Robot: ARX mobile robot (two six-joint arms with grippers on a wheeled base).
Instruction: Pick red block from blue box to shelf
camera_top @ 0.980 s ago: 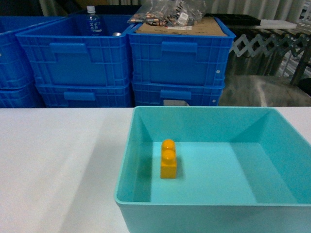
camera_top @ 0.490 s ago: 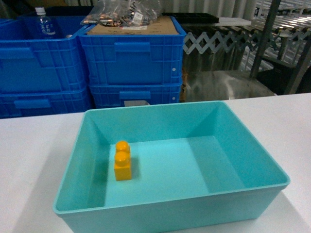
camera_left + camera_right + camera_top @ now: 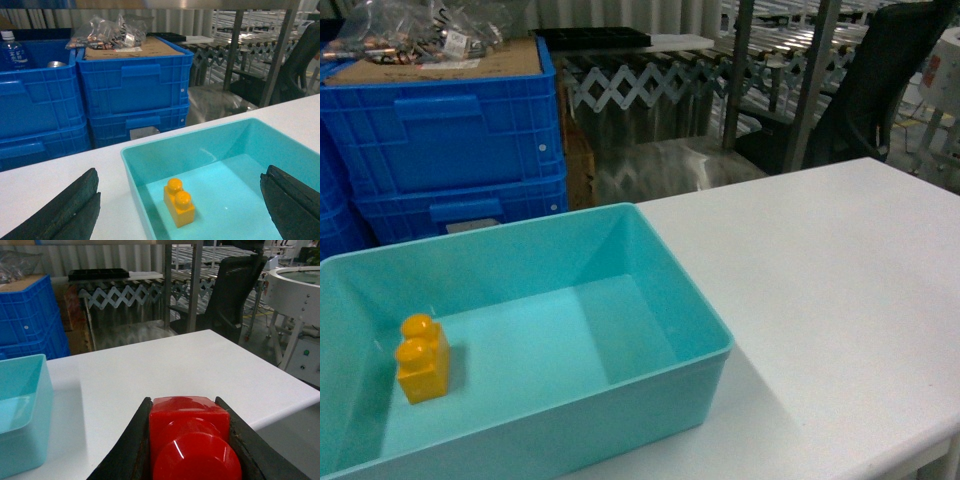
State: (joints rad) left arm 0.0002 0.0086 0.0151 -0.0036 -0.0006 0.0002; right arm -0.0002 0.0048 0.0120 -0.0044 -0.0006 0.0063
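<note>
Red block (image 3: 192,440) clamped between the dark fingers (image 3: 131,450) of the right gripper (image 3: 190,445), stud turned toward the wrist camera, held above the white table (image 3: 165,370) and well clear of the blue box (image 3: 20,410). Out of sight in the head view, as are both grippers.

Left gripper (image 3: 180,205) spread wide apart, one black finger (image 3: 65,207) low at the left edge of its view and the other at the right, nothing between them but the tub and a yellow-orange brick underneath. Inside the blue box (image 3: 620,250), only a yellow-orange two-stud brick (image 3: 422,358), standing upright on the floor near the left side (the same brick (image 3: 179,201) seen from the left wrist, close to the left wall).

Tub resting on the table (image 3: 840,280), toward its left part in the head view. Behind the table, stacked dark blue crates (image 3: 445,150) with a cardboard sheet and clear bags (image 3: 410,30) of small parts on top. Further right, steel uprights of the shelf (image 3: 195,285), a folding lattice barrier (image 3: 125,295), a black chair (image 3: 235,290) and a white round conveyor table (image 3: 295,290).
</note>
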